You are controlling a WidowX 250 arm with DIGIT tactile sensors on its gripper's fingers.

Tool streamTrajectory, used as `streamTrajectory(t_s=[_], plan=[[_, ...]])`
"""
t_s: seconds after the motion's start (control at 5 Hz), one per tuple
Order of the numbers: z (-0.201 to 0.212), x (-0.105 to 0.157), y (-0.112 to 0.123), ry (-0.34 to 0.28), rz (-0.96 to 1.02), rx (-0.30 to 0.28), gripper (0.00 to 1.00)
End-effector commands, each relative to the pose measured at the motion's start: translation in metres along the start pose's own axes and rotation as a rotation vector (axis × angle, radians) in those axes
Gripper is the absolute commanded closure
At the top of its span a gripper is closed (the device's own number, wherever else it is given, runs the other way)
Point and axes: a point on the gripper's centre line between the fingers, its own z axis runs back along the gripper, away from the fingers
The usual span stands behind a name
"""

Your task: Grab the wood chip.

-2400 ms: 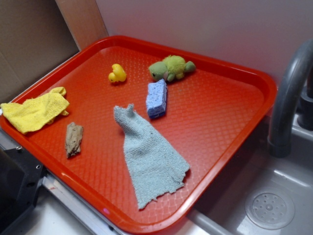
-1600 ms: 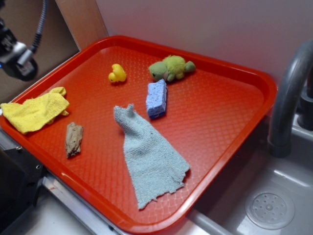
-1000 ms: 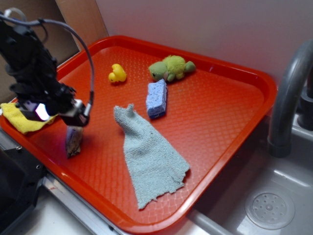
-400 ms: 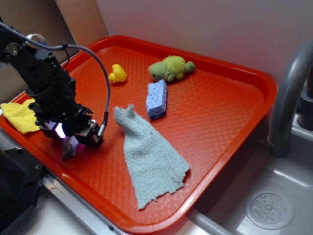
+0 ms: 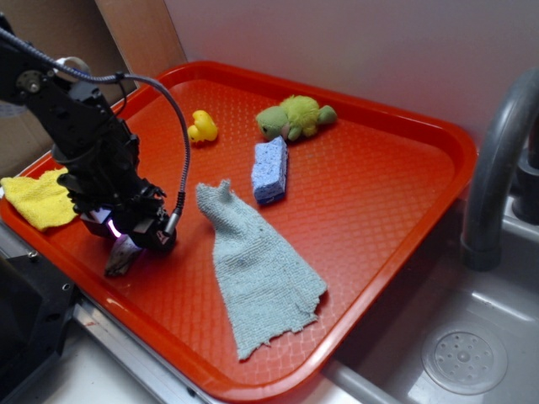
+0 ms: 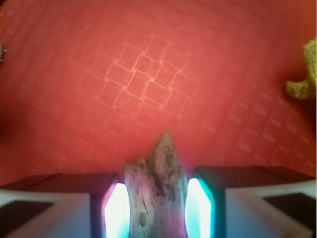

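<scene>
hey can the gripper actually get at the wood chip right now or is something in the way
Probably yes. In the wrist view the wood chip lies between the two fingers of the gripper, with only bare red tray around it. Nothing blocks it; whether the fingers already touch it is unclear.

A plain pale wall (image 5: 362, 46) is seen behind the scene, evenly lit, with a faint pinkish cast near its base. To the left of it, a brown cardboard-like panel (image 5: 139, 34) is stood upright, and a darker brown surface is seen further left. At the right edge, a curved grey faucet (image 5: 497, 160) is mounted beside a grey sink (image 5: 396, 345), in whose basin a round perforated drain (image 5: 464, 360) is set. A light-coloured table (image 5: 93, 370) edge is visible along the lower left, where a black block (image 5: 29, 328) is placed. Soft, diffuse light is cast throughout, with no hard shadows.
</scene>
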Motion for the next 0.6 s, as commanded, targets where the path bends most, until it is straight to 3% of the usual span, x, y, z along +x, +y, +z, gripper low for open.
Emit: streamTrajectory(t_s=[0.0, 0.2, 0.4], plan=[[0.076, 0.027, 0.014, -0.092, -0.226, 0.013, 1.0], [0.127, 0.049, 0.008, -0.193, -0.291, -0.036, 1.0], [0.177, 0.063, 0.003, -0.195, -0.345, -0.061, 1.0]])
